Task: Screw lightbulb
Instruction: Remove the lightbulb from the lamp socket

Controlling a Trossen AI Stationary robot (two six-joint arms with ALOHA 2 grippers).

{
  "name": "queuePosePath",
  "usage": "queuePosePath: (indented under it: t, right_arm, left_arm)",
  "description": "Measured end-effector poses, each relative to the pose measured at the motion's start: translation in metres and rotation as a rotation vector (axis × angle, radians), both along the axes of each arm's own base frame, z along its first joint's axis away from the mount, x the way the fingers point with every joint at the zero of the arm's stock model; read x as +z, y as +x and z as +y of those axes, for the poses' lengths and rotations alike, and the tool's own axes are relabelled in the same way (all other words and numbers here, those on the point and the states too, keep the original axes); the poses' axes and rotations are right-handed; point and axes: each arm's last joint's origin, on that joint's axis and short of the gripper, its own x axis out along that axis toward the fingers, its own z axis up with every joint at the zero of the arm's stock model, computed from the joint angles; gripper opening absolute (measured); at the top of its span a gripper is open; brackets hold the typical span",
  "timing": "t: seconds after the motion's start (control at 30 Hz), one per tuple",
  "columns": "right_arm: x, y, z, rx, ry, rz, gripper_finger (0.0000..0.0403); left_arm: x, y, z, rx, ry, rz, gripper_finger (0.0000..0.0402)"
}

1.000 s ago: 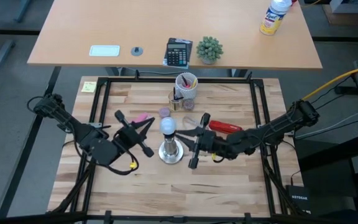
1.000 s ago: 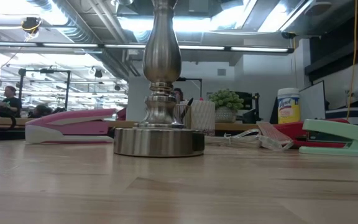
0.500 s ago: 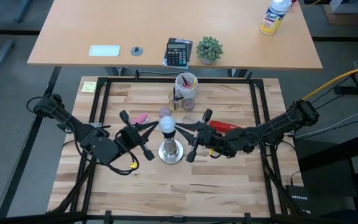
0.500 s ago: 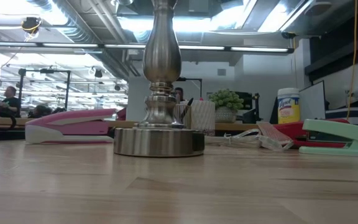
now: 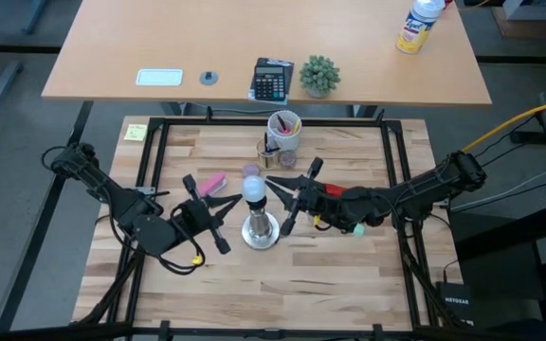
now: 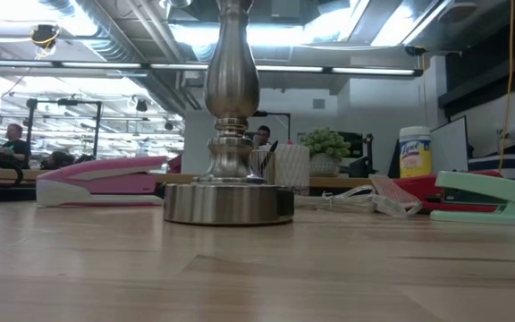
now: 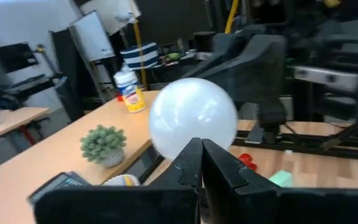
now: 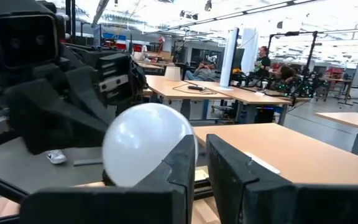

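- The lightbulb (image 5: 256,188) sits on top of the metal stand (image 5: 260,230), about mid-table and a touch toward the far edge, a frosted white globe on a polished neck.
- The right gripper (image 5: 286,192) has slid along the bulb's side over the last second, and its fingertips still reach right up beside the bulb.
- Its jaws are nearly together with only a narrow slit between them; in the right wrist view the bulb (image 8: 148,144) sits just beyond the fingers (image 8: 178,167), not between them, so I'd call it no grip.
- The left gripper (image 5: 224,205) has also shifted a little, pointing at the stand's neck from the other side, jaws pressed fully together, empty.
- In the left wrist view its closed tips (image 7: 199,163) lie right in front of the bulb (image 7: 193,119); contact I cannot tell.
- My read: both arms are at the bulb, their fingers moving opposite ways along its two sides, as in twisting it; whether the thread has caught is hidden.
- Materials: smooth matte glass above, and in the low view a brushed, turned-metal column on a heavy disc base (image 6: 229,202), standing upright on pale wood-grain table (image 5: 349,275).
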Motion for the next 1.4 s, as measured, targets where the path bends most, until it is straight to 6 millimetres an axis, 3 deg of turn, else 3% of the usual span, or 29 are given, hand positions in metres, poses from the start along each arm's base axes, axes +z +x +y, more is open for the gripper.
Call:
queuePosePath:
  t: [0.27, 0.47, 0.77, 0.97, 1.4]
  right_arm:
    - [-0.001, 0.003, -0.006, -0.006, -0.004, 0.001, 0.0048]
    - [0.008, -0.006, -0.002, 0.008, -0.028, -0.010, 0.0048]
    - [0.016, -0.022, 0.023, 0.101, -0.034, -0.034, 0.0048]
    - [0.011, -0.020, 0.030, 0.141, -0.017, -0.028, 0.0048]
    - [-0.002, -0.008, 0.027, 0.067, 0.000, 0.006, 0.0048]
  left_arm:
    - [0.000, 0.000, -0.003, -0.050, -0.025, -0.008, 0.0001]
    - [0.000, -0.005, -0.009, -0.059, -0.025, -0.014, 0.0001]
    - [0.001, -0.012, -0.009, 0.168, 0.030, -0.022, 0.0001]
    - [0.001, -0.005, 0.004, 0.224, 0.035, -0.018, 0.0001]
    - [0.000, 0.008, 0.015, 0.076, -0.007, -0.008, 0.0001]
